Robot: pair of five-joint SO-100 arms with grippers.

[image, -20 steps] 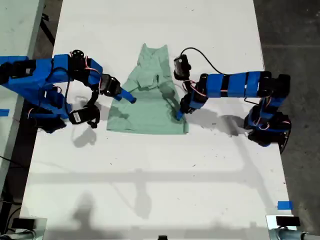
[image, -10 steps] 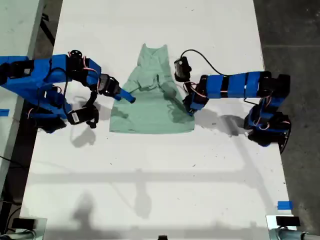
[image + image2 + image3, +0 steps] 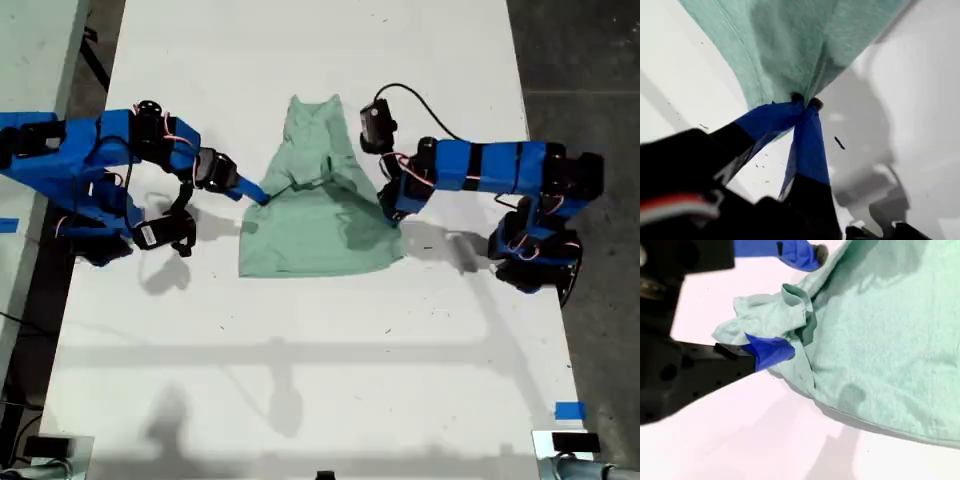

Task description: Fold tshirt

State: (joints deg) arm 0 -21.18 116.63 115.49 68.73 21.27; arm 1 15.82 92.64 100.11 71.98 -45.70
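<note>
The tshirt (image 3: pixel 320 225) lay on the white table (image 3: pixel 300 350), roughly midway between the two arms, neck away from the camera and hem towards it, partly gathered and wrinkled. My first gripper (image 3: pixel 804 102), at the cloth's edge on the exterior view's right, had its jaws pressed together on a pinch of fabric close to a stitched seam, and the cloth rose from that pinch in a tent. My second gripper (image 3: pixel 791 301), at the edge on the exterior view's left, had its jaws spread with a bunched lump of sleeve between them; whether they had any real hold on it I could not tell.

The main risk I saw was uneven pull. If one arm dragged while the other had only loose cloth, the shirt would probably skew or slip free on one side, leaving a crooked fold. The thin pinch near the seam could also slide out under tension. The lump of sleeve might get folded in as a wad.

Bare table stretched widely on the near side of the hem, with less beyond the neck. Both arm bases stood well apart from the shirt.
</note>
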